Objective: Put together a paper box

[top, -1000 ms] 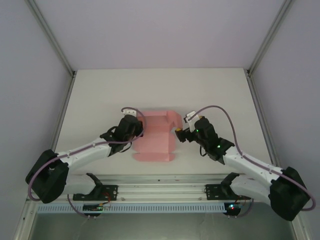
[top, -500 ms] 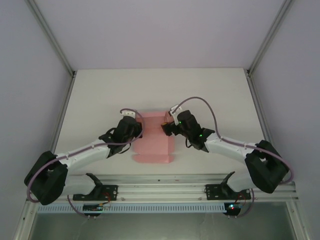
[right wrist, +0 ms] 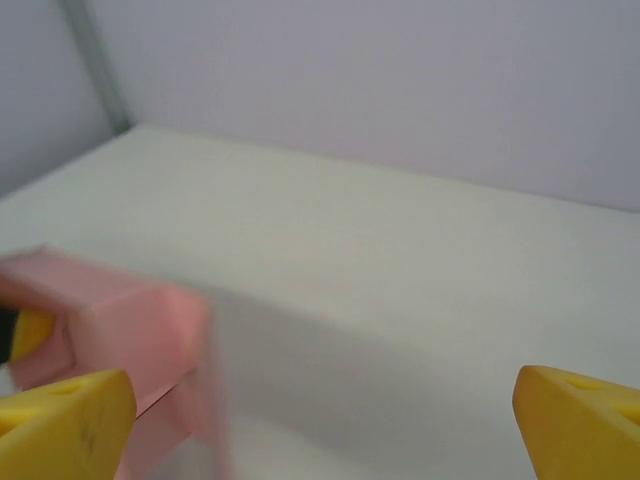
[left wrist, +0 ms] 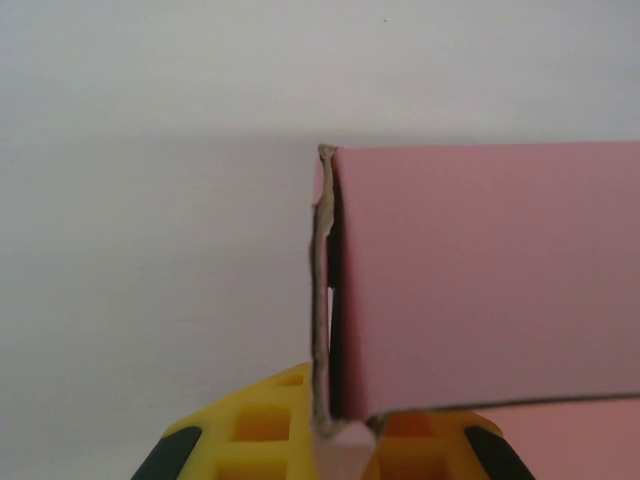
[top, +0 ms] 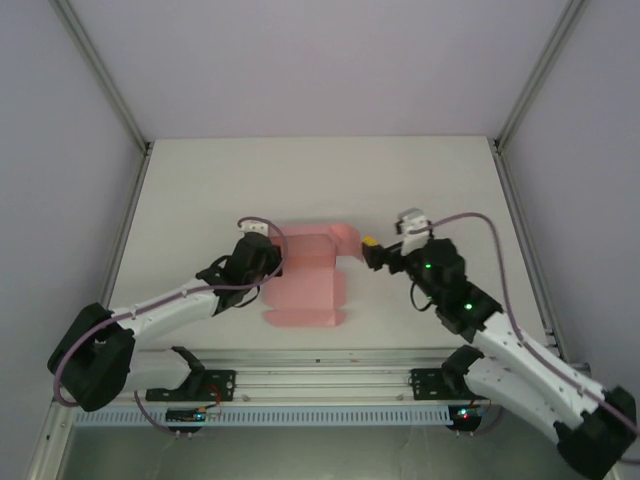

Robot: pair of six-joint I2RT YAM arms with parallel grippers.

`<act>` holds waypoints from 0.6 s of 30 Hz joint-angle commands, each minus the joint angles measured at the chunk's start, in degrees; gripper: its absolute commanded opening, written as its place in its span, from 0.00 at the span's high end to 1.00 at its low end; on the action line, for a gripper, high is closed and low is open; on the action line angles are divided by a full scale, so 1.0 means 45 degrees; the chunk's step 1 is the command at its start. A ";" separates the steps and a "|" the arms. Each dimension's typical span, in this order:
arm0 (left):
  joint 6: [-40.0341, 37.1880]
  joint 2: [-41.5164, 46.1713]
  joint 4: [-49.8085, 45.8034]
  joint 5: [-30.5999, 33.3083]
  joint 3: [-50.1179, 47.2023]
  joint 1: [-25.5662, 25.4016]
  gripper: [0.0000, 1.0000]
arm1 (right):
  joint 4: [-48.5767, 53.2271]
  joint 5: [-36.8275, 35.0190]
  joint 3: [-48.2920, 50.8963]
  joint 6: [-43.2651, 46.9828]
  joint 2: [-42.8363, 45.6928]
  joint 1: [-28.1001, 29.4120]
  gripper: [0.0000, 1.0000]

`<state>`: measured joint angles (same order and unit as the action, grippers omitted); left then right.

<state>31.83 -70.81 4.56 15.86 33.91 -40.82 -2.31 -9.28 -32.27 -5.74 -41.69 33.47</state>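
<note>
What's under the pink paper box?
The paper box rests on the white table, which shows all round it. Whatever is right beneath the pink card is covered.

The paper box is coloured plain pink, and its cut edge is shown brownish. The table is finished off-white. The left gripper and right gripper are tipped in yellow. The arms are clad white and black, and the cables mauve.
</note>
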 commanded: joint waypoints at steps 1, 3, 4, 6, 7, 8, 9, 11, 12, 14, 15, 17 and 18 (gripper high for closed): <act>-0.0306 0.0330 0.0473 -0.0399 -0.0131 0.0079 1.00 | 0.1519 0.1539 0.0154 -0.1484 0.0366 -0.1942 0.01; -0.0374 0.0377 0.0647 -0.0608 -0.0191 0.0067 1.00 | 0.2151 0.2672 -0.0200 -0.1889 -0.0112 -0.3074 0.03; -0.0366 0.0419 0.0676 -0.0647 -0.0222 0.0071 1.00 | 0.2417 0.3267 -0.0377 -0.2017 -0.0507 -0.3465 0.04; -0.0424 0.0478 0.0792 -0.0755 -0.0286 0.0083 1.00 | 0.2657 0.4534 -0.0729 -0.2085 -0.1600 -0.3976 0.09; -0.0443 0.0513 0.0830 -0.0816 -0.0318 0.0070 1.00 | 0.2666 0.4942 -0.0896 -0.2077 -0.2192 -0.4061 0.11; -0.0505 0.0557 0.0924 -0.0913 -0.0361 0.0069 1.00 | 0.2544 0.5284 -0.1054 -0.1925 -0.2748 -0.4066 0.12; -0.0521 0.0582 0.0962 -0.0963 -0.0381 0.0067 1.00 | 0.2159 0.5488 -0.1263 -0.1774 -0.3363 -0.4063 0.13; -0.0652 0.0652 0.1084 -0.1153 -0.0424 0.0067 1.00 | 0.1955 0.6227 -0.1668 -0.1539 -0.4333 -0.3786 0.14; -0.0668 0.0683 0.1170 -0.1237 -0.0461 0.0088 1.00 | 0.1754 0.6675 -0.1823 -0.1361 -0.4790 -0.3572 0.15; -0.0678 0.0743 0.1252 -0.1337 -0.0474 0.0071 1.00 | 0.1357 0.7108 -0.2065 -0.1101 -0.5361 -0.3070 0.16; -0.0652 0.0754 0.1253 -0.1327 -0.0481 0.0073 1.00 | 0.1122 0.7418 -0.2169 -0.0973 -0.5619 -0.2737 0.16; -0.0653 0.0753 0.1253 -0.1346 -0.0489 0.0072 1.00 | 0.0952 0.7666 -0.2375 -0.0719 -0.5979 -0.2154 0.16; -0.0611 0.0745 0.1263 -0.1340 -0.0523 0.0067 1.00 | 0.0875 0.7892 -0.2476 -0.0551 -0.6213 -0.1833 0.16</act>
<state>29.61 -68.62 7.88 11.07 31.90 -40.82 4.29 20.29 -40.53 -10.92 -68.40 22.55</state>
